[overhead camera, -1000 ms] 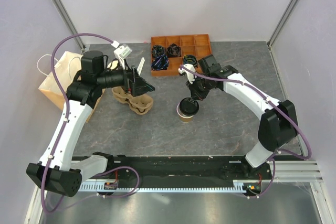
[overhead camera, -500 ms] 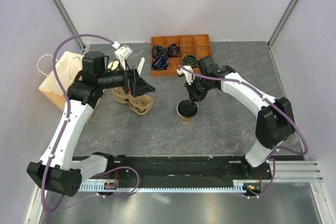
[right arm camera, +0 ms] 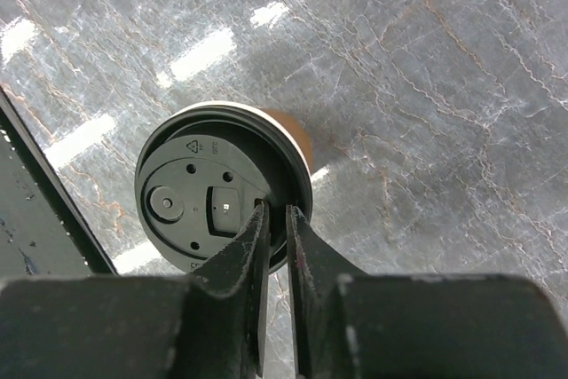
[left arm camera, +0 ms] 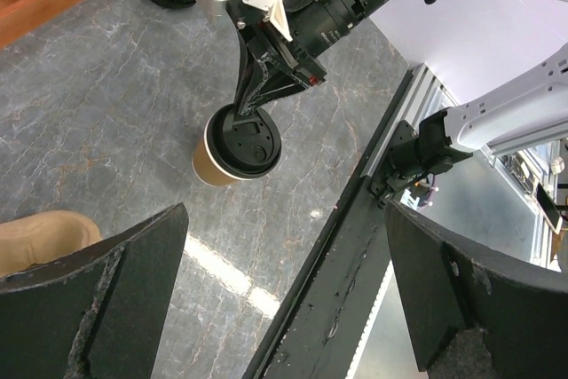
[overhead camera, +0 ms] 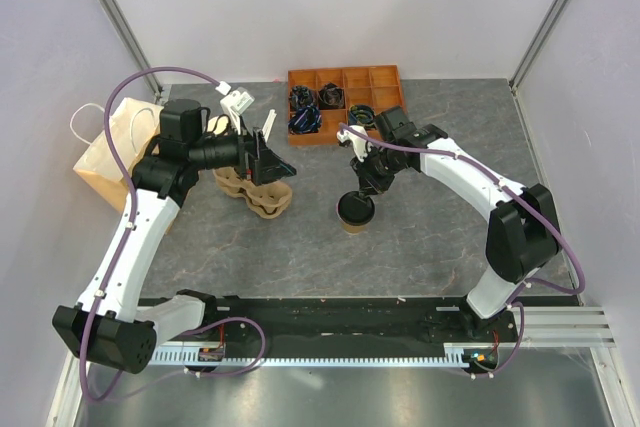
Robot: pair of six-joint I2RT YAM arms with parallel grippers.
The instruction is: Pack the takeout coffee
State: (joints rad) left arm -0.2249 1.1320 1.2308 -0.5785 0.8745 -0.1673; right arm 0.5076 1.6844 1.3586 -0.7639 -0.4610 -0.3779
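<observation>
**Q:** What bears the scene?
**A:** A grey marbled table (overhead camera: 430,247). A paper bag (overhead camera: 105,157) stands at its left edge, an orange tray (overhead camera: 385,77) at the far edge, and a pulp cup carrier (overhead camera: 262,197) lies between.

**Q:** Where is the takeout coffee (overhead camera: 355,212)?
**A:** Upright near the table's centre, lidded, apart from the carrier.

**Q:** And the grippers?
**A:** The left gripper (left arm camera: 286,219) is spread wide and empty. The right gripper (right arm camera: 275,212) is barely parted astride the lid's rim; whether it pinches the rim cannot be told.
</observation>
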